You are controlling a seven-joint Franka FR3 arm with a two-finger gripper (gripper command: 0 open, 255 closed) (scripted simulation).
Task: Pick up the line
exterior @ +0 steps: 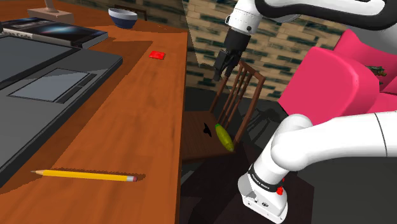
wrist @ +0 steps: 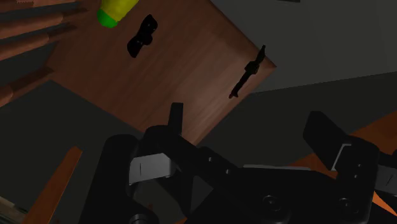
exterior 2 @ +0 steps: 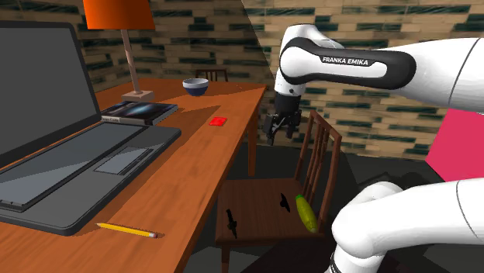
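Note:
A thin black stick-like line (exterior 2: 229, 221) (wrist: 247, 71) lies near the front edge of the wooden chair seat (exterior 2: 260, 209) (wrist: 184, 70). A shorter black piece (exterior: 208, 129) (exterior 2: 285, 203) (wrist: 141, 36) lies farther back on the seat, beside a yellow-green oblong object (exterior: 224, 136) (exterior 2: 305, 212) (wrist: 114, 11). My black gripper (exterior: 221, 67) (exterior 2: 281, 128) (wrist: 251, 127) hangs well above the seat, level with the top of the chair back. It is open and nothing is between its fingers (wrist: 175, 121).
The wooden table (exterior: 146, 114) next to the chair carries a laptop (exterior: 44, 76), a yellow pencil (exterior: 86, 174), a red tile (exterior: 157, 55), a bowl (exterior: 123, 17), books (exterior 2: 140, 112) and a lamp (exterior 2: 124, 31). The chair back (exterior: 238, 95) rises beside the gripper. A pink sofa (exterior: 337, 76) stands behind.

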